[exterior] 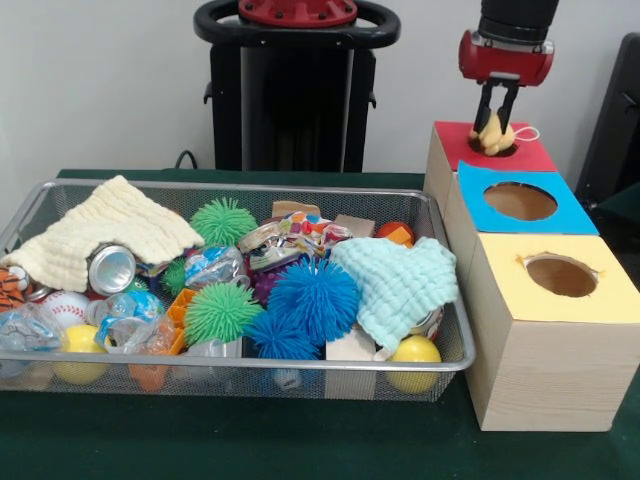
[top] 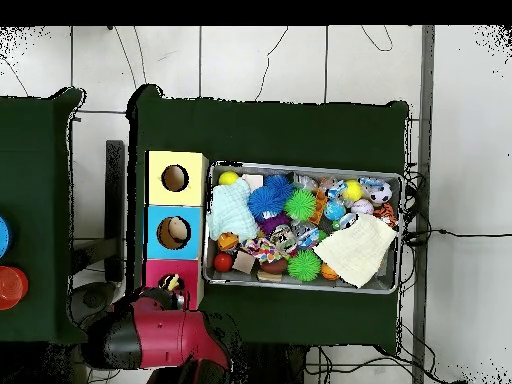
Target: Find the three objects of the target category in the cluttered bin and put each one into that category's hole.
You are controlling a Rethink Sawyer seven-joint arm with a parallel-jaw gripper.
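My gripper [exterior: 495, 138] hangs over the far, red-topped box [exterior: 530, 155]. Its fingers are shut on the pale yellow-tan plush toy [exterior: 493, 135], which sits right at the mouth of the red box's hole [exterior: 494, 150]; its white string [exterior: 526, 132] trails over the red card. In the overhead view the gripper [top: 172, 287] covers most of that hole. The wire mesh bin [exterior: 250, 363] is full of clutter. The orange tiger-striped plush [exterior: 10, 287] shows at its left end, half hidden. I cannot pick out the orange-tan plush.
The blue-topped box [exterior: 565, 210] and the yellow-topped box [exterior: 600, 300] stand in a row nearer the camera. The bin holds a cream cloth [exterior: 110, 230], a mint cloth [exterior: 400, 285], spiky green [exterior: 220, 312] and blue [exterior: 312, 298] balls, yellow balls [exterior: 414, 352], cans and a baseball [exterior: 62, 308].
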